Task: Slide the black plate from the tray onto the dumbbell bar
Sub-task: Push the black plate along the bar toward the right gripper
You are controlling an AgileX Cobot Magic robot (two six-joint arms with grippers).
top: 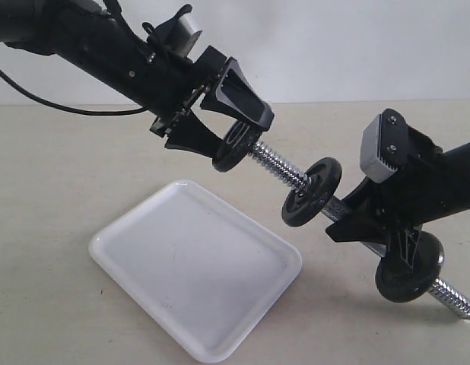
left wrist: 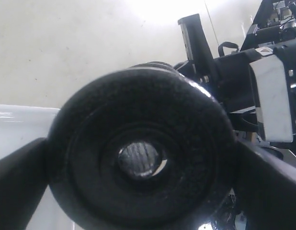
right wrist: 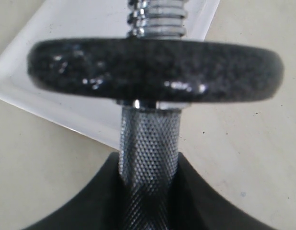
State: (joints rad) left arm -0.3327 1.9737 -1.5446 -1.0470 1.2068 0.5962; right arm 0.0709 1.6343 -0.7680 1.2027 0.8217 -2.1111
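My left gripper (top: 239, 137) is shut on the black plate (top: 232, 152), held on edge at the upper end of the dumbbell bar (top: 281, 169). In the left wrist view the black plate (left wrist: 138, 105) fills the frame, and the bar's threaded end (left wrist: 138, 159) shows in its centre hole. The bar slants down to the right and carries a second disc (top: 312, 192) and a third disc (top: 408, 268). My right gripper (top: 369, 226) is shut on the bar's knurled middle (right wrist: 149, 143), just behind the second disc (right wrist: 155, 69). The white tray (top: 144, 251) lies below with nothing in it.
The beige table (top: 52, 175) spreads around the tray. The bar's lower threaded end (top: 457, 298) sticks out past the third disc towards the right edge. A black cable (top: 60, 106) trails from the left arm. A corner of the tray (right wrist: 66, 81) lies beneath the bar.
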